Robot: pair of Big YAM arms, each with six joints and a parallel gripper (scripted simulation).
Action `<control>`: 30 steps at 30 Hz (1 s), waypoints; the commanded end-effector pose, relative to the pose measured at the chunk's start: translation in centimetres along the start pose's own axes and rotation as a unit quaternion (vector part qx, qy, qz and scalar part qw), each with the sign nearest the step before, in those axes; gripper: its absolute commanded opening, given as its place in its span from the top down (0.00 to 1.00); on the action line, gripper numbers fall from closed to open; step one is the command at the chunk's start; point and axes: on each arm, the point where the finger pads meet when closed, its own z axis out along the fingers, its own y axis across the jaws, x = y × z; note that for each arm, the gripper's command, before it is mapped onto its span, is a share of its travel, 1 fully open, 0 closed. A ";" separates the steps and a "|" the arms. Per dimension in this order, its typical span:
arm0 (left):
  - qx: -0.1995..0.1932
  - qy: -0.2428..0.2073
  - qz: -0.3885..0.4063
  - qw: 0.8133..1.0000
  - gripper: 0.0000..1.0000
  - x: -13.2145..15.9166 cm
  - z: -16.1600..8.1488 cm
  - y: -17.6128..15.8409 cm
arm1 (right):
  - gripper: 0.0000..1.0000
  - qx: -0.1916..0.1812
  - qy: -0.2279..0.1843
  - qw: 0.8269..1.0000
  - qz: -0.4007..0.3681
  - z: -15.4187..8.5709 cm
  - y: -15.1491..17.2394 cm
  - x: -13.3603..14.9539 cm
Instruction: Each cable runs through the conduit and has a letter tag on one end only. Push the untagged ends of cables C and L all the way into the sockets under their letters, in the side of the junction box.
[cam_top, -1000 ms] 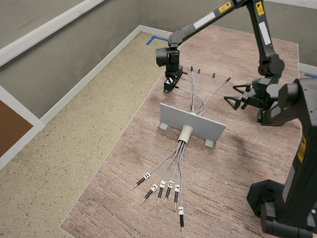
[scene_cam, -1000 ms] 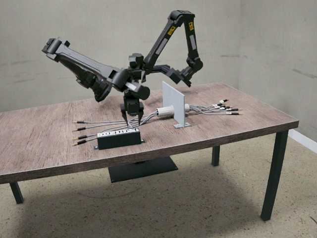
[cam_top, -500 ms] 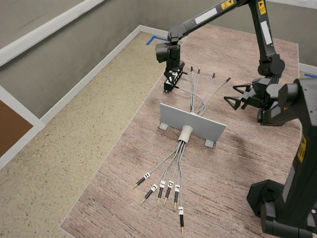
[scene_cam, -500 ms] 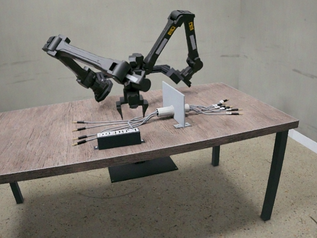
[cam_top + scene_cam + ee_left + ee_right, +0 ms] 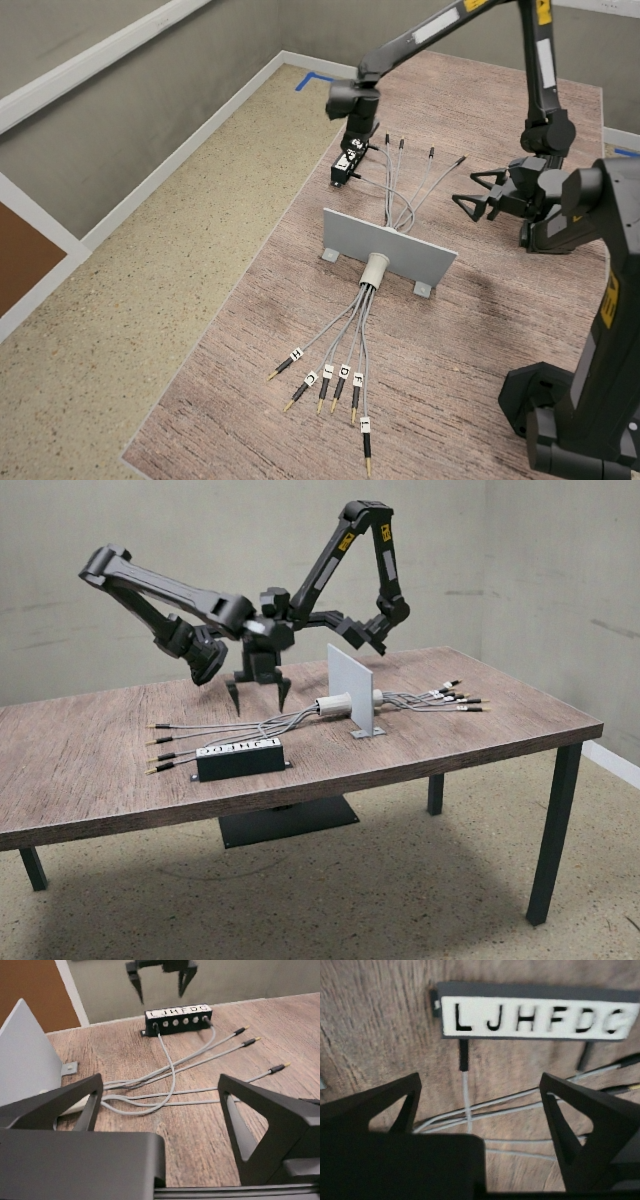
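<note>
- The junction box (image 5: pixel 339 174) (image 5: pixel 240 765) (image 5: pixel 181 1026) (image 5: pixel 535 1017) is set lengthwise along the desk (image 5: pixel 289 310) (image 5: pixel 413 759) (image 5: pixel 195 1160) (image 5: pixel 380 1025) edge.
- The L-socket plug (image 5: pixel 355 176) (image 5: pixel 155 1027) (image 5: pixel 464 1055) is aimed squarely across it.
- The left jaws (image 5: pixel 462 186) and right jaws (image 5: pixel 260 712) are spread, released.

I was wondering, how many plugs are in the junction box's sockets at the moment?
2: one plug under L, the other plug under C. The left wrist view shows all six sockets, so none is hidden.
</note>
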 end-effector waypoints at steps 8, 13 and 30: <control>-0.002 -0.007 -0.015 1.000 0.00 -1.0 0.3 -0.5 | 0.00 -0.020 -0.180 0.983 -0.041 -4.4 -4.5 -1.6; -0.002 -0.007 -0.015 1.000 0.00 -1.0 0.3 -0.5 | 0.00 -0.022 -0.232 0.972 -0.032 -5.6 -5.8 -1.7; -0.002 -0.007 -0.015 1.000 0.00 -1.0 0.3 -0.5 | 0.00 -0.029 -0.257 0.966 -0.006 -6.1 -6.1 -2.2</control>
